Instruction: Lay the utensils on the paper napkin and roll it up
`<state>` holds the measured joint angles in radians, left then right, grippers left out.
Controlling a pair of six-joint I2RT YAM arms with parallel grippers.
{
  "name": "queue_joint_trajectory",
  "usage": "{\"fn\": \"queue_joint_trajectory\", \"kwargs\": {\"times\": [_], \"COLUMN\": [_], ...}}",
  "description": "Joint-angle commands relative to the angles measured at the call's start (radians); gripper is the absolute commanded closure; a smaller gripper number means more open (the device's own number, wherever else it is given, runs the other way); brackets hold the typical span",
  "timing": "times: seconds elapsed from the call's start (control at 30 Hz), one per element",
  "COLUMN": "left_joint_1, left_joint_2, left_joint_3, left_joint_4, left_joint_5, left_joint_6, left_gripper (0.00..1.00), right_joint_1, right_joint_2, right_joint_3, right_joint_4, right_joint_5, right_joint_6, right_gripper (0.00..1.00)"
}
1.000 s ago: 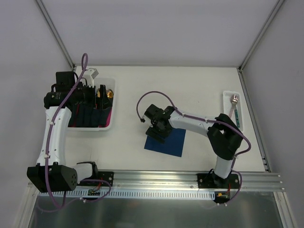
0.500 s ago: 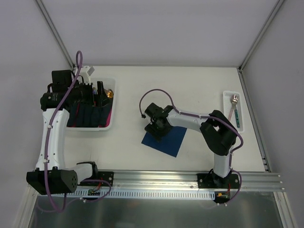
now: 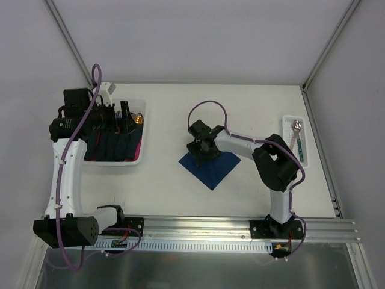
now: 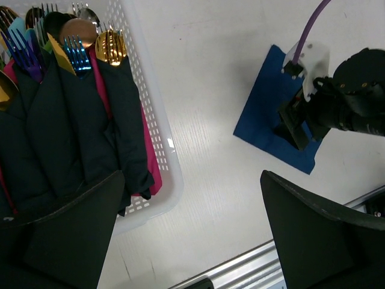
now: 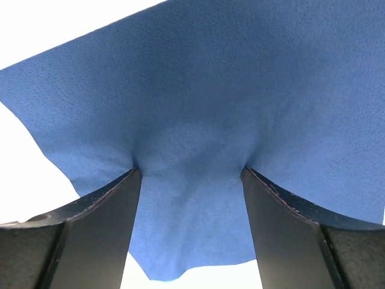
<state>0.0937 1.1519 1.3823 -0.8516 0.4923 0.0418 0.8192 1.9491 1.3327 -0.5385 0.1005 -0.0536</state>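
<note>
The paper napkin (image 3: 212, 171) lies flat mid-table as a dark blue diamond, also seen in the left wrist view (image 4: 262, 120). My right gripper (image 3: 202, 150) stands open on its far corner. Both fingertips press down on the sheet (image 5: 198, 90), which puckers slightly between them (image 5: 189, 171). A silver spoon (image 3: 296, 127), one of the utensils, rests in a small white tray (image 3: 285, 139) at the far right. My left gripper (image 3: 123, 120) hangs open over the right edge of the basket, with nothing between its fingers (image 4: 189, 180).
A white perforated basket (image 3: 142, 133) at the left holds several dark blue rolls (image 4: 66, 132) with gold and coloured cutlery heads. A metal rail (image 3: 198, 226) runs along the near table edge. Frame posts rise at the back corners.
My right gripper turned and shifted slightly away with its tips on the napkin, swinging the sheet from a near-square lie into a diamond. The left arm drew slightly left.
</note>
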Motion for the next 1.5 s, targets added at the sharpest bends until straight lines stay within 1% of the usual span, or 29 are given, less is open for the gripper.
{"fn": "queue_joint_trajectory", "kwargs": {"times": [0.0,0.17,0.4,0.57,0.77,0.93,1.0,1.03,1.07,1.13,1.17,1.2,1.23,1.27,1.33,1.37,1.43,1.47], "left_joint_1": [0.009,0.011,0.014,0.017,0.020,0.021,0.020,0.021,0.020,0.021,0.021,0.020,0.021,0.021,0.023,0.023,0.023,0.023], "left_joint_2": [0.012,0.015,0.023,0.020,0.016,0.014,0.017,0.017,0.016,0.014,0.014,0.014,0.012,0.011,0.000,-0.004,-0.015,-0.018], "left_joint_3": [0.018,0.009,0.006,0.001,0.001,0.004,0.004,0.004,0.004,-0.002,0.000,-0.002,-0.002,-0.002,-0.012,-0.017,-0.034,-0.038], "left_joint_4": [-0.001,-0.001,-0.001,-0.001,0.000,0.003,0.002,0.003,0.002,0.003,0.006,0.006,0.009,0.011,0.017,0.023,0.028,0.029], "left_joint_5": [-0.008,-0.009,-0.006,-0.003,0.005,0.022,0.029,0.034,0.046,0.057,0.068,0.071,0.072,0.074,0.078,0.084,0.101,0.106], "left_joint_6": [-0.026,-0.026,-0.033,-0.031,-0.031,-0.026,-0.025,-0.019,-0.013,-0.003,0.006,0.009,0.015,0.017,0.018,0.020,0.026,0.033], "left_gripper": [0.01,0.01,0.01,0.01,0.01,0.01,0.01,0.01,0.01,0.01,0.01,0.01,0.01,0.01,0.01,0.01,0.01,0.01], "right_joint_1": [-0.064,-0.092,-0.094,-0.094,-0.094,-0.112,-0.164,-0.190,-0.253,-0.326,-0.404,-0.443,-0.518,-0.555,-0.636,-0.717,-0.796,-0.863], "right_joint_2": [0.045,0.054,0.068,0.031,-0.070,-0.194,-0.239,-0.262,-0.306,-0.344,-0.375,-0.389,-0.404,-0.421,-0.486,-0.501,-0.509,-0.500], "right_joint_3": [0.020,0.049,0.094,0.083,0.118,0.226,0.247,0.255,0.263,0.266,0.269,0.267,0.266,0.257,0.192,0.174,0.149,0.149], "right_joint_4": [0.031,0.031,0.009,0.005,-0.037,-0.089,-0.113,-0.120,-0.129,-0.167,-0.204,-0.228,-0.254,-0.293,-0.302,-0.313,-0.331,-0.351], "right_joint_5": [0.056,0.044,0.038,0.034,0.038,0.007,-0.018,-0.059,-0.076,-0.090,-0.123,-0.124,-0.107,-0.069,-0.067,-0.065,-0.053,-0.045], "right_joint_6": [0.095,0.104,0.103,0.112,0.113,0.121,0.124,0.121,0.118,0.097,0.083,0.066,0.020,0.006,-0.015,-0.028,-0.048,-0.057], "right_gripper": [0.28,0.28,0.23,0.20,0.17,0.17,0.17,0.17,0.18,0.20,0.20,0.21,0.22,0.23,0.26,0.27,0.34,0.37]}}
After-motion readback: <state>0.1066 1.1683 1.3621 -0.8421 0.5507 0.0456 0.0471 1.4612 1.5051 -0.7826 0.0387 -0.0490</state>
